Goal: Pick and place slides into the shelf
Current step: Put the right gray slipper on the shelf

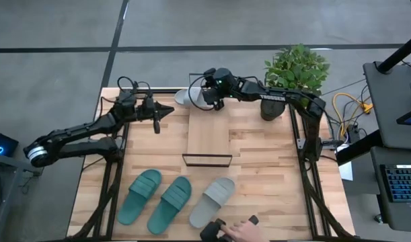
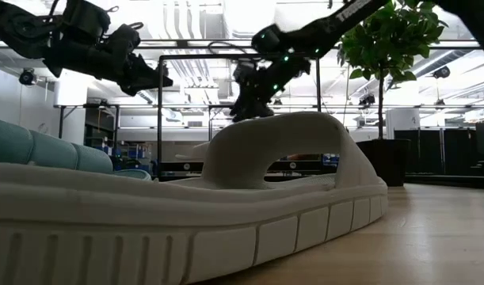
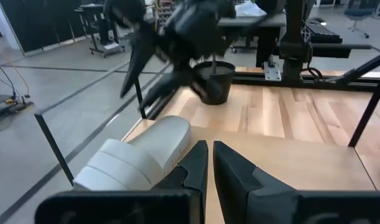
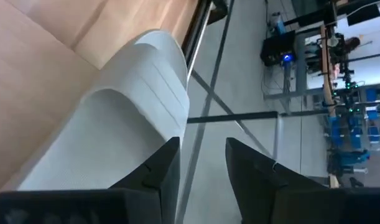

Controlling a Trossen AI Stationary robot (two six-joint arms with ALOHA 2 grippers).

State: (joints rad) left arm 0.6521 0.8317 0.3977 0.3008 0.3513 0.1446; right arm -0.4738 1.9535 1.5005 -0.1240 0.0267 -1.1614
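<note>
High view: your right gripper (image 1: 206, 96) hangs slightly parted over the pale grey slide (image 1: 183, 97) at the shelf's (image 1: 208, 134) far-left corner, likely placing it. Left gripper (image 1: 166, 111) pinched narrow, empty, nearby. Three slides wait along the table's (image 1: 266, 175) near edge.

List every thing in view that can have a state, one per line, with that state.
left gripper: shut, empty, raised beside the shelf.
right gripper: open, over the far grey slide.
far grey slide: at the shelf's far end, not gripped.
near grey slide: flat on the table, strap up.
teal slides: side by side on the table.
shelf: far grey slide on top.
plant: upright.
</note>
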